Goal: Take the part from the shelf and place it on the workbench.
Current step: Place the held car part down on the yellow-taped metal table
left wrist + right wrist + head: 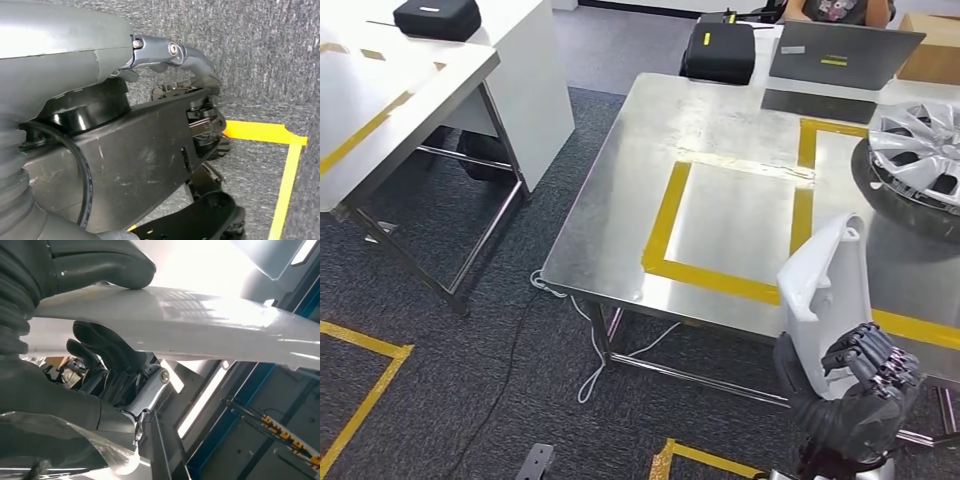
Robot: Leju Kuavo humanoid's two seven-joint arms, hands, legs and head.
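- Right hand (875,365) clamped on white part (824,300), held upright at the near edge of the steel workbench (637,190), not yet set down.
- Left hand (166,55) hanging near carpet; open or closed impossible to tell.
- Risks: clipping the bench edge; toppling once released; bumping the wheel cover (920,150) nearby.

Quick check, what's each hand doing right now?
Left hand: hanging over the carpet; open or closed cannot be told.
Right hand: holding the white part.
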